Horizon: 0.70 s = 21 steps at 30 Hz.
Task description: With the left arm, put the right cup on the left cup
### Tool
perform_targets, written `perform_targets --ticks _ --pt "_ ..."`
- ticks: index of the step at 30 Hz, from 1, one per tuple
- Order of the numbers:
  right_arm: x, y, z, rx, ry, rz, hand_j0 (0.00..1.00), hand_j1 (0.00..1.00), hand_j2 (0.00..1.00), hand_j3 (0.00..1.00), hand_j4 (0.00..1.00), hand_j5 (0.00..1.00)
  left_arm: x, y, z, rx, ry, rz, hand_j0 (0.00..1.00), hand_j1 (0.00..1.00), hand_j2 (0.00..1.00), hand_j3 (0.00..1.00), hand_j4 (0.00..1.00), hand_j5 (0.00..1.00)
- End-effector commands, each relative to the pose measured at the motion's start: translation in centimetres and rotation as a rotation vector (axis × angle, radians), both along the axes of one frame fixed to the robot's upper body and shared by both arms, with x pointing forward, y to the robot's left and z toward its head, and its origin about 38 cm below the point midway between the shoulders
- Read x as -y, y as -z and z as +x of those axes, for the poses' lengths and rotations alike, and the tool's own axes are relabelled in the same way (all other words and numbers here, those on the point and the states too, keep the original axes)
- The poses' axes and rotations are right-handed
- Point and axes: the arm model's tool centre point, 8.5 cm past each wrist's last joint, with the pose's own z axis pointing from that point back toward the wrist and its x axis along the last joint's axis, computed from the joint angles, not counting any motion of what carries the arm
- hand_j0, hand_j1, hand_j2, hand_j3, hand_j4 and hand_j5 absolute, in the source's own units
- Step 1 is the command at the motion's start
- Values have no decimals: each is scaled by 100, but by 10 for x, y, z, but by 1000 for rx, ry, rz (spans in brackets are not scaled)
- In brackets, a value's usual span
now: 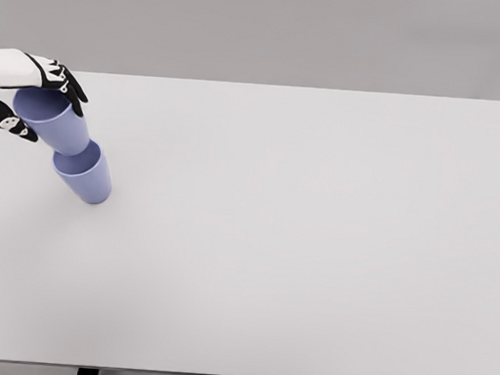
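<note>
Two lavender-blue cups show at the far left of the head view. The lower cup (85, 176) stands on the white table (298, 242), its mouth tipped toward the upper left. The upper cup (55, 122) is held above it, tilted, with its base at the lower cup's rim. My left hand (40, 96) comes in from the left edge and is shut on the upper cup's rim, black-tipped fingers (73, 85) on the far side and the thumb (14, 125) on the near side. Whether the upper cup's base sits inside the lower cup I cannot tell.
The white table runs from the grey back wall (261, 29) to a front edge near the bottom, where two dark legs (87, 374) show.
</note>
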Motion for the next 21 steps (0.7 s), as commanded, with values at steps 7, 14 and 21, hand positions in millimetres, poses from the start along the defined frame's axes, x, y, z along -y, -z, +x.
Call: perform_targets --ticks 7,14,21 --pt "0 0 0 0 -1 1 100 100 100 100 100 100 4 6 4 -13 2 -15 56 56 56 56 56 56" --pt "0 0 0 0 -1 1 100 100 100 100 100 100 2 17 3 -41 -4 -6 56 56 56 56 56 56" --pt "0 0 0 0 -1 1 100 100 100 100 100 100 0 19 4 -45 -11 -7 56 56 56 56 56 56"
